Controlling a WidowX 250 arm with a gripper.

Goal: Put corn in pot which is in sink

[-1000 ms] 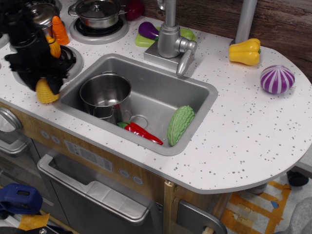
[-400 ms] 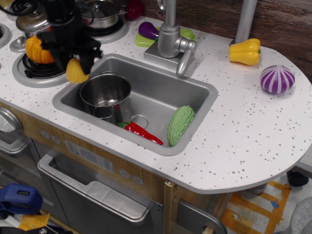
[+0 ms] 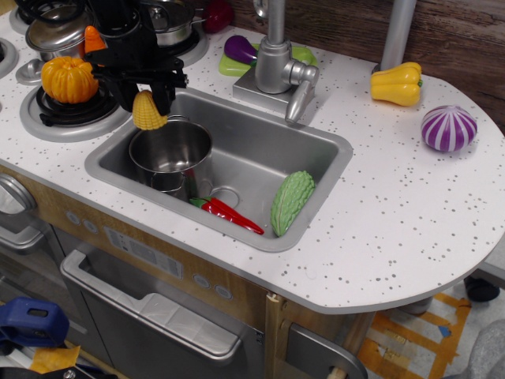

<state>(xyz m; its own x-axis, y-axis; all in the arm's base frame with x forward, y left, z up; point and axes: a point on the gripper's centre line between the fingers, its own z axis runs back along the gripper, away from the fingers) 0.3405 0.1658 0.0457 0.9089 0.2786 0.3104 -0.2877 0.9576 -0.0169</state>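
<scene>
We observe the black tool (image 3: pixel 148 93) pinching the small bumpy yellow corn piece (image 3: pixel 147 111) from above. The corn hangs over the left rim of the shiny cylindrical steel pot (image 3: pixel 170 151), which stands at the left end of the grey metal sink (image 3: pixel 312 142) set in the white speckled worktop (image 3: pixel 402 213).

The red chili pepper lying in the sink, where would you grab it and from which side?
Grip the red chili pepper across its thicker middle, coming straight down from above. It lies flat on the sink floor, long and thin, with the pot close to its stem end, so jaws should close across its narrow width, not lengthwise.
</scene>
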